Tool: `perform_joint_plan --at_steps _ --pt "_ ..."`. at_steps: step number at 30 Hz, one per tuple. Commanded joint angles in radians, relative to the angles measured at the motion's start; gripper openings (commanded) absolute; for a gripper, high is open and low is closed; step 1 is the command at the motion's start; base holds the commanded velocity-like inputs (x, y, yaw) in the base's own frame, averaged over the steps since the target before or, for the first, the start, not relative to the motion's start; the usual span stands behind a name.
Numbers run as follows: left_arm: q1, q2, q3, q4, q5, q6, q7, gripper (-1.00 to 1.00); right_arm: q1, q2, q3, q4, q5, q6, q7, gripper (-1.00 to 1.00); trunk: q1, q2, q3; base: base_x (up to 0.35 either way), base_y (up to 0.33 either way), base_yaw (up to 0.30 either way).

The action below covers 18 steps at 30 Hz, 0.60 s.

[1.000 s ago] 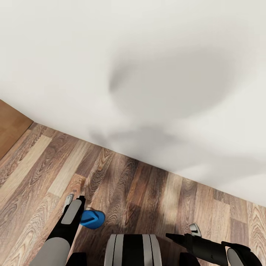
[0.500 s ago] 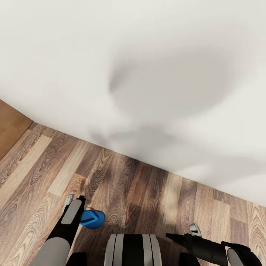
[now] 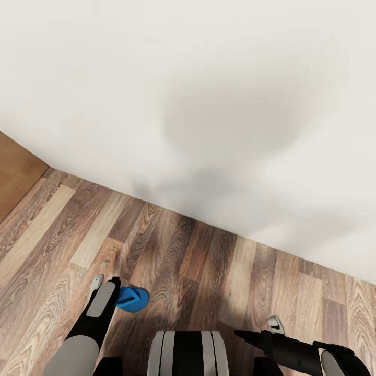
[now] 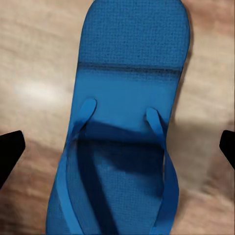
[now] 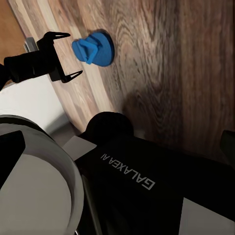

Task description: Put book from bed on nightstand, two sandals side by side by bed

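Note:
One bright blue sandal (image 3: pixel 132 298) lies flat on the wood-plank floor (image 3: pixel 209 271), close to a white wall. My left gripper (image 3: pixel 107 282) hovers just above its near end, open. In the left wrist view the sandal (image 4: pixel 127 122) lies straps up between the black fingertips (image 4: pixel 10 152), which stand wide apart at the frame's edges. The right wrist view shows the left gripper (image 5: pixel 72 55) open beside the sandal (image 5: pixel 94 49). My right gripper (image 3: pixel 240 332) is low at the right, open and holding nothing. The book, bed, nightstands and second sandal are out of view.
A plain white wall (image 3: pixel 209 104) runs across the view ahead, carrying my shadow. A brown wooden panel (image 3: pixel 15 167) stands at the far left. My own base (image 5: pixel 127 181) sits directly below, between the arms.
The whole head view has shifted: floor, wall edge and sandal now sit slightly higher in the picture. Both arms keep the same pose, and the sandal lies a little nearer the left fingertips.

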Motion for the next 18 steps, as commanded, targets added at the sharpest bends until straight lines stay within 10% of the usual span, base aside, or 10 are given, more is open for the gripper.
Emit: perform_joint_plan --at_steps 1,18 --pt "0.000 -0.001 0.001 -0.001 0.010 -0.008 0.001 1.00 0.000 0.000 -0.001 0.000 0.002 0.004 0.004 1.00 -0.001 0.000 0.000 -0.244 0.000 0.000" --pt "0.000 -0.001 0.001 -0.001 0.011 -0.008 0.000 1.00 0.000 0.000 -0.001 0.000 0.002 0.004 0.004 1.00 -0.001 0.000 0.000 -0.058 0.000 0.000"
